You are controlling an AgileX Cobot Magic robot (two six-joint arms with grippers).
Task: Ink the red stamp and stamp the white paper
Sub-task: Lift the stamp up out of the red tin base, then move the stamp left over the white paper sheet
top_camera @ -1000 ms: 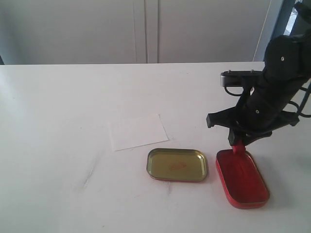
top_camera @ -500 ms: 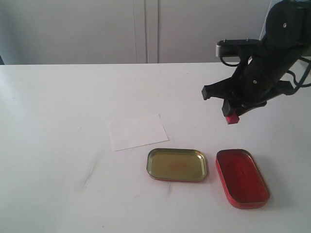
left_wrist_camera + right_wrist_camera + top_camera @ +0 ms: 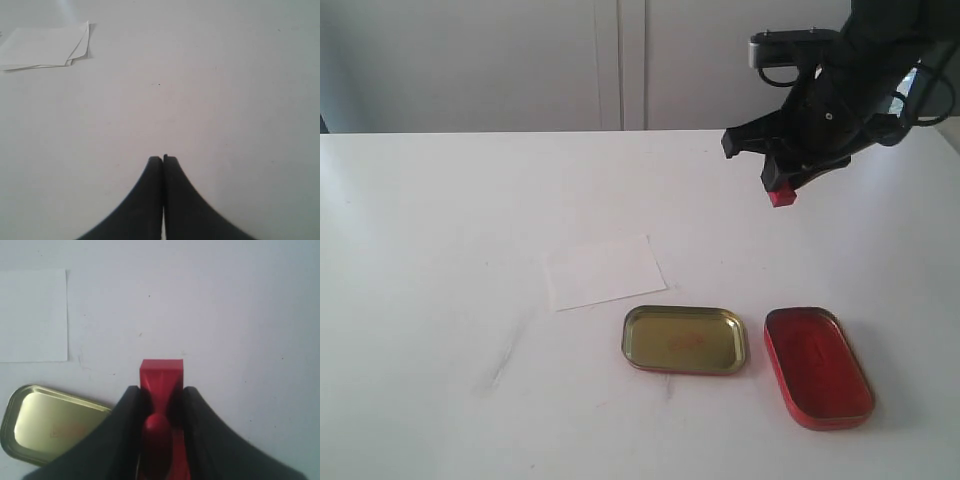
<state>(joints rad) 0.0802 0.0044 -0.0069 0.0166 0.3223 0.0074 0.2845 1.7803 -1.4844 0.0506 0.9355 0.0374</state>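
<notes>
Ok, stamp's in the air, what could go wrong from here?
1. The right end effector pinches the red stamp only by its narrow handle; pressing down could tilt it and smear the print.
2. The white paper lies loose on the table; it may slide or lift with the stamp.

Glossy red stamp [image 3: 161, 380] (plastic-looking), shiny gold tin [image 3: 685, 340], matt white paper [image 3: 604, 272]

A robot lab or test room, by the look of it: a wide white table [image 3: 440, 220] fills the near view, plain pale cabinet doors [image 3: 550, 60] line the far side, and a black robot arm [image 3: 835, 105] hangs far right.
</notes>
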